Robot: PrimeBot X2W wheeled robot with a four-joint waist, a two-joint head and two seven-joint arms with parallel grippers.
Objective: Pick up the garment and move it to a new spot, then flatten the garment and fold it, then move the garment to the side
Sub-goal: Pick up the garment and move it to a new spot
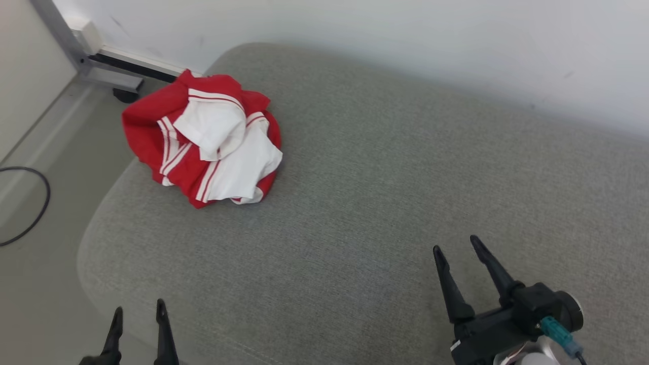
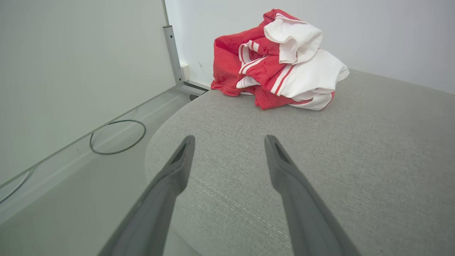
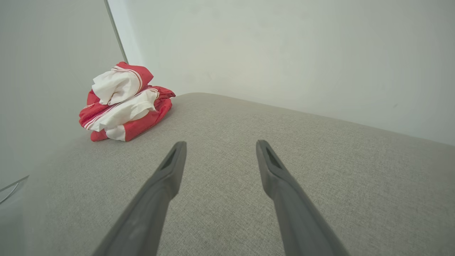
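The garment [image 1: 205, 139] is red with white panels and stripes, crumpled in a heap at the far left corner of the grey cushion [image 1: 355, 203]. It also lies bunched ahead in the left wrist view [image 2: 280, 64] and far left in the right wrist view [image 3: 122, 101]. My left gripper [image 1: 139, 312] stands open at the cushion's near left edge, well short of the garment. Over the cushion's near right part my right gripper [image 1: 459, 246] is open too, with nothing between its fingers [image 3: 170, 167].
A white wall [image 1: 405, 40] runs behind the cushion. Left of it is pale floor with a black cable loop [image 1: 38, 203] and a metal frame foot [image 1: 121, 71] by the wall. The cushion's left edge drops to the floor.
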